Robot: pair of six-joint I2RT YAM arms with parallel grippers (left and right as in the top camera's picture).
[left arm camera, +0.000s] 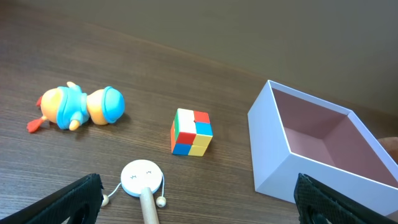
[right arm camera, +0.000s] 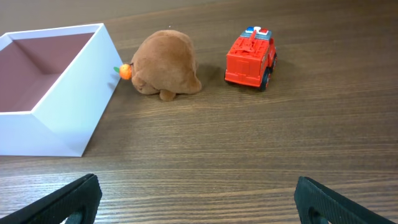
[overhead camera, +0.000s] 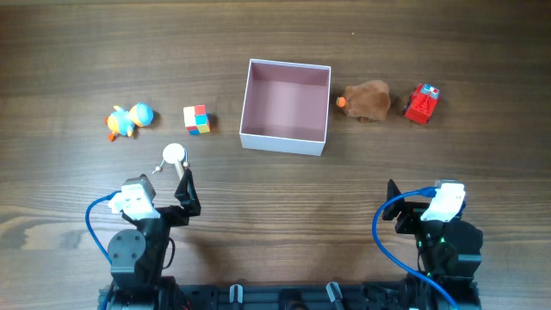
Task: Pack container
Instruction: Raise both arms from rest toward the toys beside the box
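The white container [overhead camera: 284,138] with a pale pink inside stands open at the table's middle back; it also shows in the left wrist view [left arm camera: 273,155] and the right wrist view [right arm camera: 62,124]. Nothing shows inside it. Left of it lie a colour cube [overhead camera: 196,120], a blue-and-orange duck toy [overhead camera: 129,120] and a white rattle drum with a wooden handle [overhead camera: 175,157]. Right of it lie a brown plush [overhead camera: 368,101] and a red fire truck [overhead camera: 421,103]. My left gripper [overhead camera: 187,195] is open, just in front of the drum's handle. My right gripper [overhead camera: 400,215] is open and empty.
The wooden table runs bare in front of the container between both arms. Blue cables loop beside each arm base [overhead camera: 96,226] [overhead camera: 383,226].
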